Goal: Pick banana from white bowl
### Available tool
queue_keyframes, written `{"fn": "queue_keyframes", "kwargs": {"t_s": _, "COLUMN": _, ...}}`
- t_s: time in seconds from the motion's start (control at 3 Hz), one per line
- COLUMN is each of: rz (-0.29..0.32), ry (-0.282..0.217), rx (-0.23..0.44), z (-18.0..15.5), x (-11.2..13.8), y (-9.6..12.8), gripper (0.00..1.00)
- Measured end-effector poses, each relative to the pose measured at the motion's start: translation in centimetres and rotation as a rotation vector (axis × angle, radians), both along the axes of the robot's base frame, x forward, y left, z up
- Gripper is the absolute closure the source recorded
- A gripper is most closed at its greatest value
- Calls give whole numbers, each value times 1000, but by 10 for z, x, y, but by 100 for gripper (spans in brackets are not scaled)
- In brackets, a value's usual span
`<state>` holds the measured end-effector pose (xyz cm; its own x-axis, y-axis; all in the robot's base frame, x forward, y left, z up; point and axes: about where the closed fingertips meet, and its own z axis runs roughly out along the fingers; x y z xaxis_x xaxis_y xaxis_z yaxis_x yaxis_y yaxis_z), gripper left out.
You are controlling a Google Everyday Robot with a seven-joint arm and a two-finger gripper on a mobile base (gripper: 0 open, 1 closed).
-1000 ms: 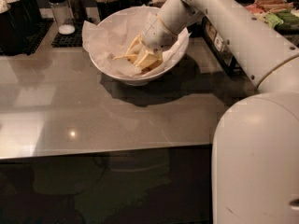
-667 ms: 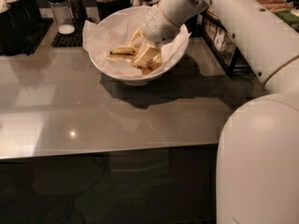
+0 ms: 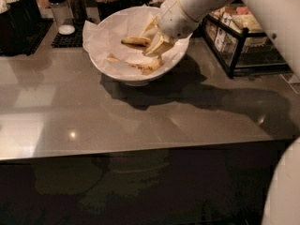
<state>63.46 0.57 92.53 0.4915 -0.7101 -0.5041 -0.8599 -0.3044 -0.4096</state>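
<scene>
Gripper (image 3: 155, 37) sits low inside the white bowl (image 3: 123, 77) on the worktop (image 3: 140, 121), holding the banana (image 3: 133, 41) over the paper (image 3: 101, 36).

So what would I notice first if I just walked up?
The big white bowl lined with crumpled paper stands out first, at the back of the grey counter. The robot's white arm reaches in from the upper right, and its gripper is down inside the bowl, holding a banana.
</scene>
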Motion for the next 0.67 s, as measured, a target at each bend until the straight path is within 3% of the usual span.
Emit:
{"fn": "queue_keyframes", "kwargs": {"t_s": 0.33, "rz": -60, "ry": -93, "rx": 97, "z": 27, "x": -35, "y": -17, "gripper": 100}}
{"fn": "queue_keyframes", "kwargs": {"t_s": 0.67, "rz": -120, "ry": -201, "rx": 195, "z": 60, "x": -85, "y": -21, "gripper": 100}}
